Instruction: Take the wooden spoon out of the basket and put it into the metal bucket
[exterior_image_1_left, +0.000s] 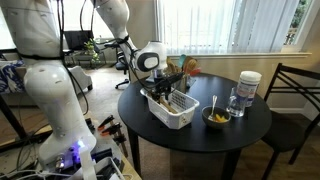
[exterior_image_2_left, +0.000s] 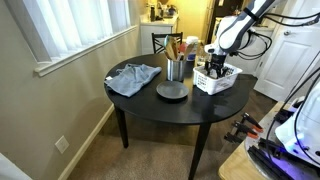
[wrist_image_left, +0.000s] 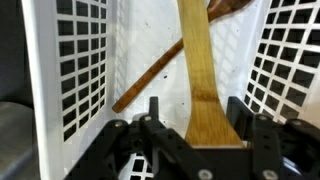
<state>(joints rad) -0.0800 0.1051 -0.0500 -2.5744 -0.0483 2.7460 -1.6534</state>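
The white slotted basket (exterior_image_1_left: 178, 118) (exterior_image_2_left: 228, 82) stands on the round black table. In the wrist view I look down into it (wrist_image_left: 60, 70). The light tan wooden spoon (wrist_image_left: 200, 80) lies on its floor, with a dark thin utensil (wrist_image_left: 145, 78) crossing beside it. My gripper (wrist_image_left: 197, 110) is lowered into the basket, open, its fingers on either side of the spoon's broad end. The right finger is at the spoon's edge and the left stands off it. The gripper shows in both exterior views (exterior_image_1_left: 163, 90) (exterior_image_2_left: 214, 66). The grey metal bucket (exterior_image_2_left: 175, 70) (exterior_image_1_left: 186, 78) stands beside the basket holding utensils.
A small dark grey bowl (exterior_image_1_left: 216, 118) with a pale utensil, a glass (exterior_image_1_left: 235, 103) and a white-lidded opaque tub (exterior_image_1_left: 249, 88) stand on the table. A blue cloth (exterior_image_2_left: 133, 77) and a dark plate (exterior_image_2_left: 171, 91) lie there too. A chair stands at the table.
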